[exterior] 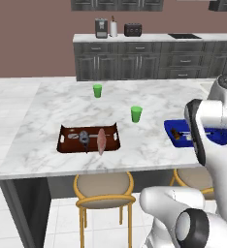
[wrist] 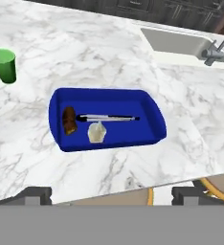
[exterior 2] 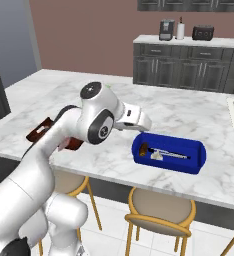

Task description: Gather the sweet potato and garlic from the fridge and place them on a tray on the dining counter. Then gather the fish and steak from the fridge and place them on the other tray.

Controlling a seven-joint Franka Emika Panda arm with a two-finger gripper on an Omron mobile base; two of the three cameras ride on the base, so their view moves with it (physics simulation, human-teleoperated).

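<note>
the white arm rises from the base, bends at a dark-ringed elbow and reaches forward over the near edge of the desk (exterior: 47, 104), its wrist held above the blue tray (wrist: 154, 122). the gripper (wrist: 111, 194) points down toward that tray from above the desk's near edge; its two small dark fingertips (wrist: 35, 195) stand wide apart with nothing between them.

the desk is a large white slab with grey marble veining on a dark base. the blue tray is glossy, rectangular with rounded corners and a low raised rim, and sits near the desk's near right edge. inside it lie the sweet potato (wrist: 69, 120), a short brown rough-looking lump at the left end, the garlic (wrist: 96, 132), a pale cream bulb with a pointed top just beside it, and a slim dark utensil (wrist: 109, 117) with a grey handle lying lengthwise.

the other tray (exterior: 66, 138) is dark reddish-brown with a raised rim and pale cut-outs at its short ends, well to the left on the same desk. in it the fish (exterior: 84, 139), slim and silvery-grey, lies just beside the steak (exterior: 102, 140), a pale pink flat slab whose near end reaches the tray's rim.

two green cups (exterior: 136, 114), plain and tapered, stand upright further back on the desk. round tan stools (exterior: 104, 186) with yellow metal frames sit under the near edge. no writing is readable anywhere.
</note>
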